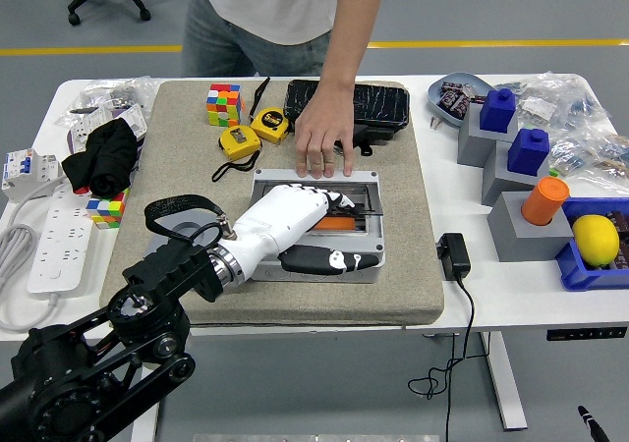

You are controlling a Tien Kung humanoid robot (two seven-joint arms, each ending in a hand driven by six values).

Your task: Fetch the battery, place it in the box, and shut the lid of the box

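Lid lay nearly flat on the grey box, with the orange battery visible inside under the clear cover. Left hand lay spread flat on the lid, fingers loose, gripping nothing. A person's hand pressed the box's far rim. Risk: an uneven push could leave the latch unseated, or slide the box on the mat if the person let go.
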